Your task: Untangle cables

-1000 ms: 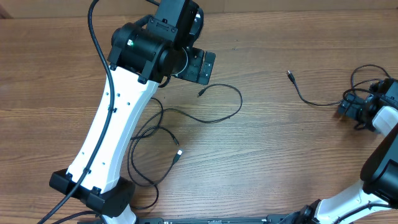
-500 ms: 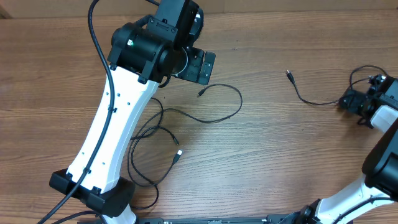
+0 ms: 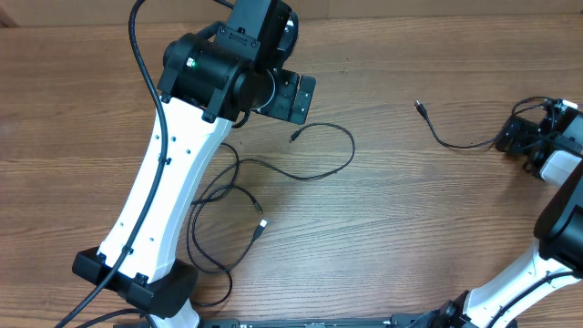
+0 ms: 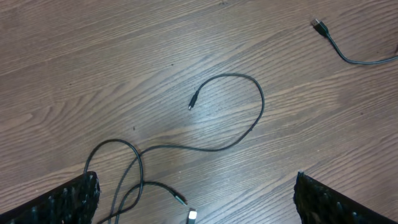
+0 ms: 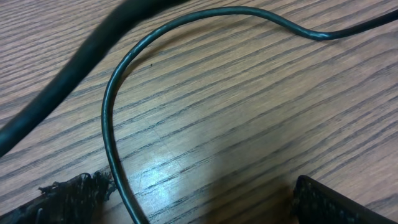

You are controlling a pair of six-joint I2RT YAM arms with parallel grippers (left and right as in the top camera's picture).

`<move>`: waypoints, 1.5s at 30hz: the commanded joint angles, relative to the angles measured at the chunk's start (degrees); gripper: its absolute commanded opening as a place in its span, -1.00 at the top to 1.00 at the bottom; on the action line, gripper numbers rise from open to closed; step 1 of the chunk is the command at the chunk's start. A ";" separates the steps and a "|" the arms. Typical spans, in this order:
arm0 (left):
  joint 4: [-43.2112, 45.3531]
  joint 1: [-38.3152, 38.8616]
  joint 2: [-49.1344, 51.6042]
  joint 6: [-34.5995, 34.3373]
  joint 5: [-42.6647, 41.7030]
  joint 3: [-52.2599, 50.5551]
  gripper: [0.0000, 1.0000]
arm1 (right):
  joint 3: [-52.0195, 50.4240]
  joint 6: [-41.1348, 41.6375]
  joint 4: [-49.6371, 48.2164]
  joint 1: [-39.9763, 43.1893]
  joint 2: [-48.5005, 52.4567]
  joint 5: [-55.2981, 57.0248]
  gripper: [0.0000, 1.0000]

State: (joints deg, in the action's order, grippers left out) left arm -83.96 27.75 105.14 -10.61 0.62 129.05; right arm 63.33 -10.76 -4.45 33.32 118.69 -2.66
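**Left claw nearer to the tangle**

The left claw (image 4: 199,202) hung wide open and empty over the brown wooden surface (image 3: 410,228). The thin black tangled cables (image 4: 138,155) lay from it toward the robot base, beside the left arm, with the longest strand slanting out to the right. One separate thin black cable with a small plug (image 3: 455,146) ran sideways to the right claw (image 5: 199,193). That claw was also wide open, and the cable passed just beside one finger, seemingly not clamped. No writing could be read.

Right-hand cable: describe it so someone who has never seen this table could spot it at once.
Go to the right of the wooden table, near the right gripper. One thin black cable lies there alone, unlike the looped cables beside the left arm.
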 commanded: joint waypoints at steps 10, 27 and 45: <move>0.20 0.02 0.52 -0.79 -0.63 0.44 -0.99 | 5.01 -2.80 19.06 -1.38 -2.05 4.76 -1.00; 0.20 0.02 0.52 -0.79 -0.63 0.44 -0.99 | 5.16 2.86 33.68 -2.84 -11.21 3.85 -1.00; 0.22 0.02 0.52 -0.79 -0.63 0.44 -0.99 | -3.50 3.43 24.48 -2.82 -10.99 -0.42 -0.99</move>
State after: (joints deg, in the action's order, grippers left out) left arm -83.96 27.75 105.14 -10.61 0.62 129.05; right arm 61.25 -7.70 20.49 30.70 108.57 -2.11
